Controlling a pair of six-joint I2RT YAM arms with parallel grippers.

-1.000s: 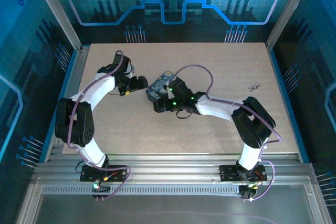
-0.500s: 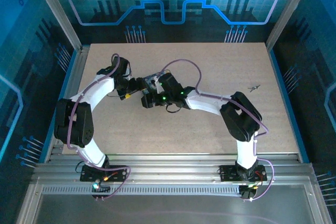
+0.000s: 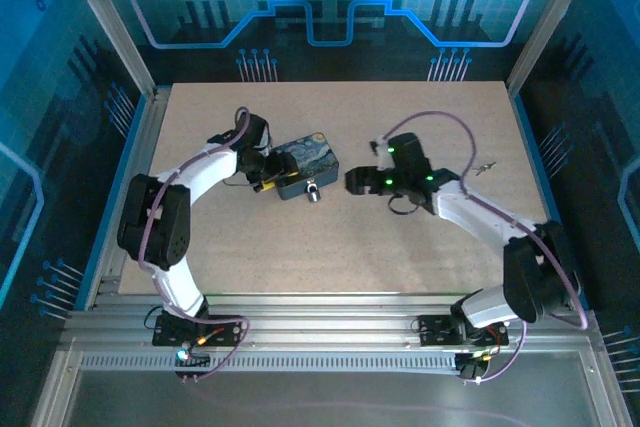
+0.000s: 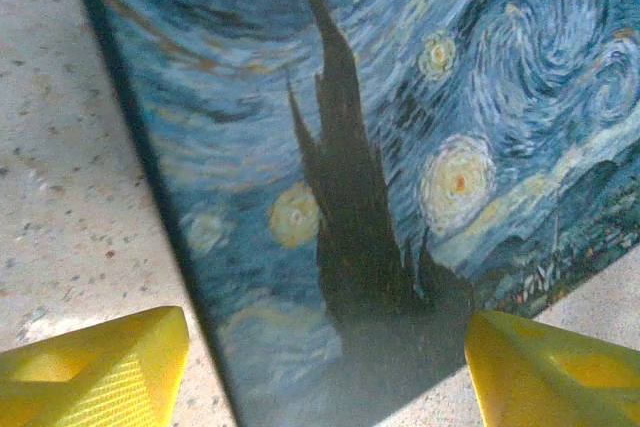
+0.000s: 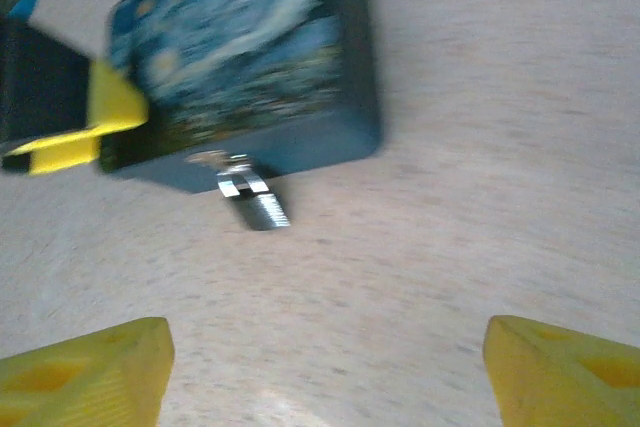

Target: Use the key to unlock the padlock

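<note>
Silver padlock (image 3: pixel 313 192), axis toward near table (image 3: pixel 400 247) edge, left fingers (image 4: pixel 90 367) apart astride painted box (image 3: pixel 305 162), right fingers (image 5: pixel 80 367) apart

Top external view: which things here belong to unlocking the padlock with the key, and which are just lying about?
Belong to the job:
padlock
key
Starry Night box with the padlock on its front
left claw
right claw

Just there:
aluminium rails at the near edge
blue backdrop panel
</note>
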